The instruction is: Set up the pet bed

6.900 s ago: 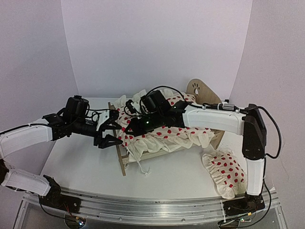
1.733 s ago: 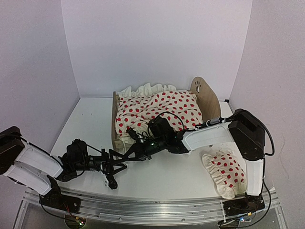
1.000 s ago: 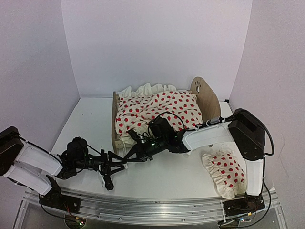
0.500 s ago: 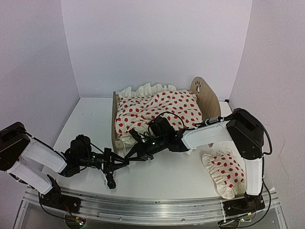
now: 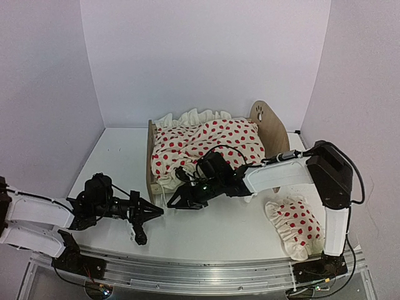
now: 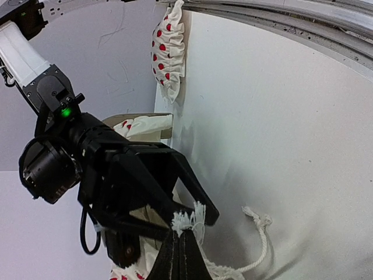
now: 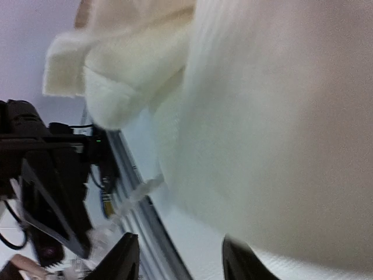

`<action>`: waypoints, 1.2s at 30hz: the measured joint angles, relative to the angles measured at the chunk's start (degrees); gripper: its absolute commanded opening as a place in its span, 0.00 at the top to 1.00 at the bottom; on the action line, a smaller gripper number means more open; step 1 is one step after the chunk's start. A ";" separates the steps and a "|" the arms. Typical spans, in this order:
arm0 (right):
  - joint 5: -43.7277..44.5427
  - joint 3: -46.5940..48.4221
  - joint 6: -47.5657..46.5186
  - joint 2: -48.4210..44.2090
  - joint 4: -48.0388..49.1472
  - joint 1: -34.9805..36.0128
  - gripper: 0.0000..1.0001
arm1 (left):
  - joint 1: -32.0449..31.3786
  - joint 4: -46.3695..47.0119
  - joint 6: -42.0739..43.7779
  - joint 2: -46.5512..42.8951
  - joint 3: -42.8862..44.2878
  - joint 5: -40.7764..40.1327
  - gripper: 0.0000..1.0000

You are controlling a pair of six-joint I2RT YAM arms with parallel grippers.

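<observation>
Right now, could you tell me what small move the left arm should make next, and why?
Probably draw the left gripper slightly back toward its base. It is shut on the frayed end of the cord, the right gripper stands open beside it, and the cord runs through the air from the bedding.

No legible text, paw-print cutout [image 5: 259,114] on pet bed headboard [image 5: 275,136]

At 6 o'clock in my frame, the left tool [image 6: 179,239] is pinched shut on the frayed end of a white cord [image 6: 256,221], which trails toward 4 o'clock above the white surface [image 6: 280,116]. The right tool [image 6: 194,224] reaches in from 9 o'clock, jaws spread apart just beside that tuft. A red-spotted pillow [image 6: 168,49] lies at 12 o'clock.
</observation>
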 measured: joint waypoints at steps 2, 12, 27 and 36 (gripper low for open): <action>4.90 -0.88 -3.05 -2.57 -3.95 -0.29 0.44 | 0.00 -5.11 -1.94 -4.97 0.11 -0.71 1.00; 22.11 -1.31 -31.87 -1.49 -6.72 2.83 0.42 | 0.00 -15.84 -5.86 -11.32 -2.51 -2.26 1.00; 32.31 0.52 -48.38 7.51 -1.30 4.31 0.84 | 0.00 -16.52 -8.84 -9.99 -2.52 -4.44 1.00; 30.00 -1.08 -47.85 6.95 0.17 4.27 1.00 | 0.00 -16.53 -15.57 -9.20 -1.76 -6.20 1.00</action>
